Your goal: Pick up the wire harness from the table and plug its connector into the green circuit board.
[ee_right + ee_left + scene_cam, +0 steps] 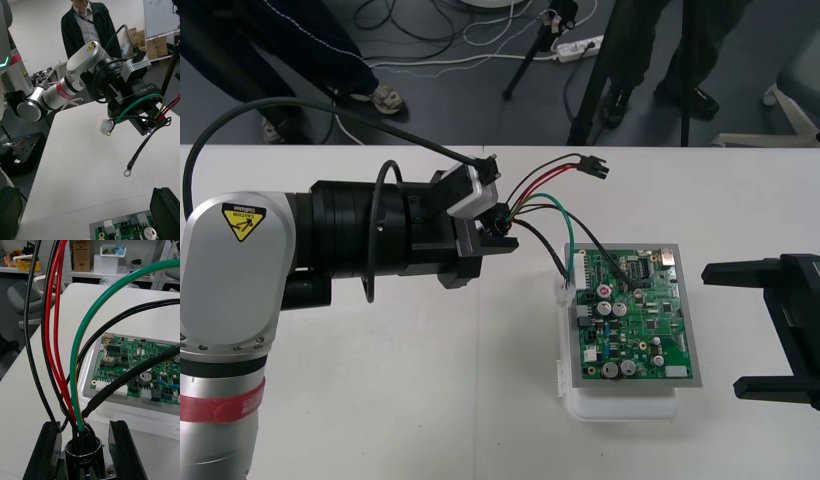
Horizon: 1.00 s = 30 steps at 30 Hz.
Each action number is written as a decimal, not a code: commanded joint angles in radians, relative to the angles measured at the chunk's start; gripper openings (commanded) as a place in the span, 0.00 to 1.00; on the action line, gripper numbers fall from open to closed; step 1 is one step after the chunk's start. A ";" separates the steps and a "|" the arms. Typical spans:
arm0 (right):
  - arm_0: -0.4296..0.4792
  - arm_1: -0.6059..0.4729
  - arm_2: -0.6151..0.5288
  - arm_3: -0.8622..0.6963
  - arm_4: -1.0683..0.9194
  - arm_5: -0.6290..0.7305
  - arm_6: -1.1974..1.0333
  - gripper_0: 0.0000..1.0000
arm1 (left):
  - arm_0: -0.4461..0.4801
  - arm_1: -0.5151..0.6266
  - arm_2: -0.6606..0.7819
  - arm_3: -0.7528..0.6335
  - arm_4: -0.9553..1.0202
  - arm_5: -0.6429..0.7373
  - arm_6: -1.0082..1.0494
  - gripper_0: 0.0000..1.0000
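The circuit board (635,315) lies on its base (625,405) on the table (380,400). Left of the board, close to its far left corner, the left claw (498,228) is above the table, with the socket (83,447) of the wire harness (540,200) between its two fingers. The wires spread from there toward the board. The plug (590,168) hangs behind the board's far edge, apart from it. Right of the board is the right claw (723,330), its fingers far apart.
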 commanded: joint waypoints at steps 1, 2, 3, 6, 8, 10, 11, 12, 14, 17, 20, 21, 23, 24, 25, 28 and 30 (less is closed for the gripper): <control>0.046 0.033 -0.036 -0.068 0.016 0.050 -0.119 1.00 | -0.045 0.025 -0.048 -0.011 -0.022 0.111 0.045 0.00; 0.053 0.037 -0.040 -0.082 0.024 0.068 -0.136 1.00 | -0.046 0.025 -0.055 -0.010 -0.030 0.120 0.045 0.00; 0.057 0.039 -0.040 -0.090 0.026 0.079 -0.145 1.00 | -0.048 0.025 -0.058 -0.010 -0.033 0.125 0.045 0.00; 0.080 0.053 -0.042 -0.136 0.029 0.148 -0.199 1.00 | -0.055 0.027 -0.076 -0.010 -0.054 0.151 0.045 0.00; 0.089 0.062 -0.042 -0.159 0.033 0.180 -0.226 1.00 | -0.058 0.027 -0.087 -0.011 -0.065 0.166 0.045 0.00; 0.095 0.076 -0.046 -0.185 0.058 0.206 -0.254 1.00 | -0.058 0.027 -0.096 -0.011 -0.070 0.185 0.045 0.00; 0.100 0.086 -0.051 -0.199 0.075 0.217 -0.273 1.00 | -0.058 0.027 -0.101 -0.010 -0.070 0.195 0.045 0.00; 0.103 0.096 -0.057 -0.211 0.088 0.223 -0.292 1.00 | -0.058 0.027 -0.104 -0.011 -0.070 0.203 0.045 0.00; 0.101 0.106 -0.068 -0.226 0.107 0.236 -0.323 1.00 | -0.060 0.027 -0.107 -0.010 -0.070 0.211 0.045 0.00; 0.103 0.125 -0.069 -0.243 0.118 0.251 -0.371 1.00 | -0.061 0.028 -0.114 -0.010 -0.079 0.225 0.042 0.00; 0.112 0.140 -0.069 -0.257 0.119 0.283 -0.415 1.00 | -0.065 0.028 -0.127 -0.010 -0.088 0.248 0.039 0.00; 0.119 0.143 -0.071 -0.269 0.119 0.306 -0.427 1.00 | -0.065 0.028 -0.131 -0.010 -0.088 0.258 0.039 0.00; 0.132 0.143 -0.069 -0.292 0.119 0.346 -0.450 1.00 | -0.065 0.030 -0.133 -0.010 -0.090 0.269 0.039 0.00; 0.141 0.142 -0.069 -0.309 0.119 0.374 -0.463 1.00 | -0.066 0.028 -0.133 -0.010 -0.090 0.272 0.041 0.00; 0.147 0.140 -0.071 -0.325 0.119 0.401 -0.478 1.00 | -0.066 0.030 -0.134 -0.010 -0.093 0.274 0.039 0.00; 0.159 0.140 -0.069 -0.357 0.136 0.461 -0.507 1.00 | -0.066 0.030 -0.136 -0.010 -0.097 0.274 0.039 0.00; 0.162 0.142 -0.069 -0.371 0.154 0.493 -0.526 1.00 | -0.066 0.028 -0.136 -0.010 -0.097 0.278 0.039 0.00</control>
